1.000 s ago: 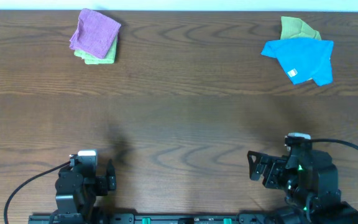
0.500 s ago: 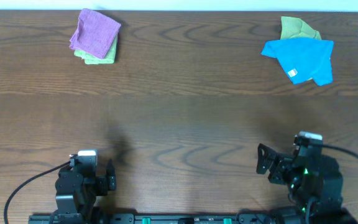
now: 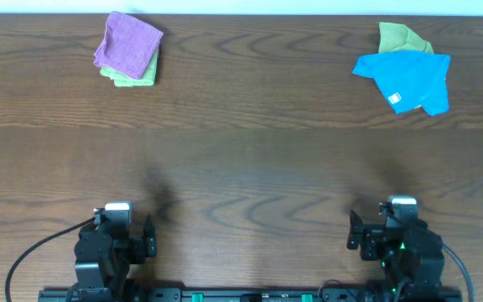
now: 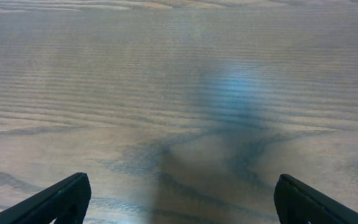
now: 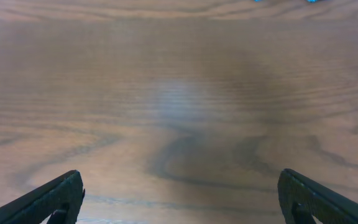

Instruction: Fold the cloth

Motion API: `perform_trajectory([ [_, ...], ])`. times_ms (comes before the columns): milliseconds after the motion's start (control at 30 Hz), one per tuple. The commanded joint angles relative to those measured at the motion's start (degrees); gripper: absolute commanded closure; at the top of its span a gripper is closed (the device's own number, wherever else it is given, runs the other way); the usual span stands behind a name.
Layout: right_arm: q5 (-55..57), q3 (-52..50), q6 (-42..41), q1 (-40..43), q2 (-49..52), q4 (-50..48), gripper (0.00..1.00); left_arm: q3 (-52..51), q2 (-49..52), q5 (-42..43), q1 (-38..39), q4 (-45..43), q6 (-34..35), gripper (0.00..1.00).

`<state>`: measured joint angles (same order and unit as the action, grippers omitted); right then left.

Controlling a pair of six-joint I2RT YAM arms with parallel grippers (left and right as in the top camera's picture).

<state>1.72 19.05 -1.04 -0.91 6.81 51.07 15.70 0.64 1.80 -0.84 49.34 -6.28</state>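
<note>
A crumpled blue cloth (image 3: 407, 80) lies at the far right of the table, partly over a green cloth (image 3: 400, 38). A folded purple cloth (image 3: 128, 44) sits on a folded green cloth (image 3: 127, 77) at the far left. My left gripper (image 3: 126, 237) rests at the near left edge, open and empty, over bare wood (image 4: 179, 199). My right gripper (image 3: 376, 237) is still moving at the near right edge, open and empty (image 5: 180, 199). Both are far from the cloths. A sliver of the blue cloth shows at the top edge of the right wrist view (image 5: 309, 1).
The wooden table (image 3: 250, 168) spans the whole view. The arm bases and a rail (image 3: 241, 295) line the near edge. A pale wall strip runs along the far edge.
My right arm has pulled back toward the near edge and straightened to face forward. The left arm and the cloths have not moved.
</note>
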Motion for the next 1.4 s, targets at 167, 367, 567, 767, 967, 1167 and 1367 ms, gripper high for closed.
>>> perform_trajectory([
  [167,-0.5,-5.4,3.5,1.1,-5.3,0.1,0.01,-0.7,-0.4,-0.7,0.2,3.1,-2.7,0.05],
  [367,-0.7,-7.2,4.0,1.1,-5.8,-0.6,0.01,-0.7,-0.4,-0.7,0.2,3.1,-2.7,0.05],
  [567,-0.7,-7.4,3.9,1.0,-5.8,-0.9,0.01,-0.7,-0.4,-0.7,0.2,3.1,-2.7,0.05],
  [767,-0.7,-7.4,3.9,1.0,-5.8,-0.8,0.01,-0.7,-0.4,-0.7,0.2,3.1,-2.7,0.05],
  [967,-0.7,-7.4,3.9,1.0,-5.8,-0.9,0.01,-0.7,-0.4,-0.7,0.2,3.1,-2.7,0.05],
  [1167,-0.7,-7.4,3.9,1.0,-5.8,-0.9,0.01,-0.7,-0.4,-0.7,0.2,3.1,-2.7,0.05],
  [1367,-0.7,-7.4,3.9,1.0,-5.8,-0.9,0.01,-0.7,-0.4,-0.7,0.2,3.1,-2.7,0.05],
])
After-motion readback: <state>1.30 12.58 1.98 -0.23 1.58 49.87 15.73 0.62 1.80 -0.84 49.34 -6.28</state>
